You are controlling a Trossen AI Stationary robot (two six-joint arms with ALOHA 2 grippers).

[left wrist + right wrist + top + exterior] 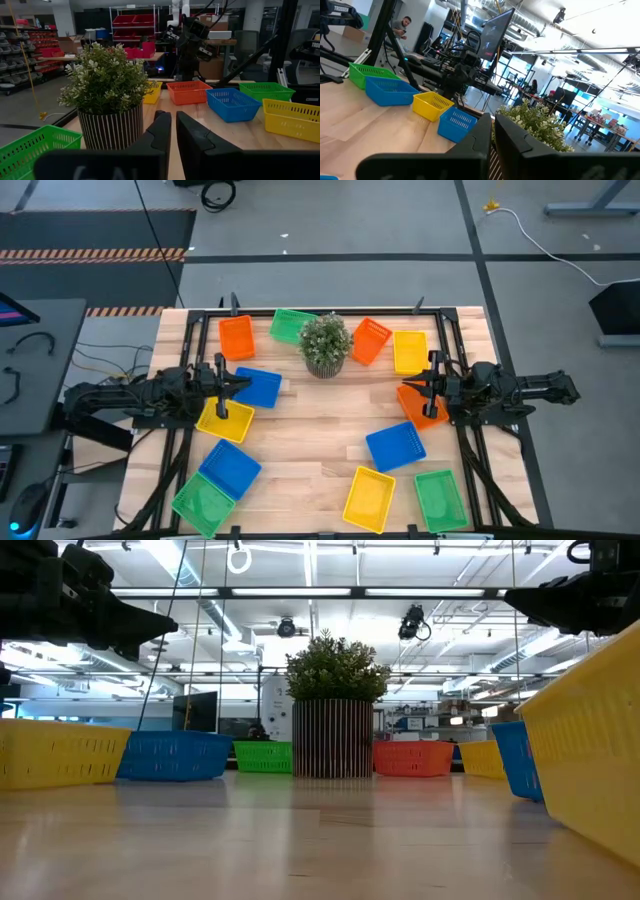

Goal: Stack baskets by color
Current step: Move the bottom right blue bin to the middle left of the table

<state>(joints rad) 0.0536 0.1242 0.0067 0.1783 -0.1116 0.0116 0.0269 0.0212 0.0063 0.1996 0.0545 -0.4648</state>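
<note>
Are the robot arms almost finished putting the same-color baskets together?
Not yet, nothing looks stacked. The baskets lie scattered around the potted plant, like the orange basket, a green basket and a yellow basket. A few only overlap, in mixed colors. The left gripper and right gripper hang above the table, jaws shut and holding nothing. All the sorting is left.

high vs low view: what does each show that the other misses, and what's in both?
High only: all the baskets, including the green, blue and yellow ones along the near edge. Low only: the room behind the table, with ceiling lights. Both: the potted plant, the far orange basket and far green basket, and both grippers, left gripper and right gripper, shut and empty.
</note>
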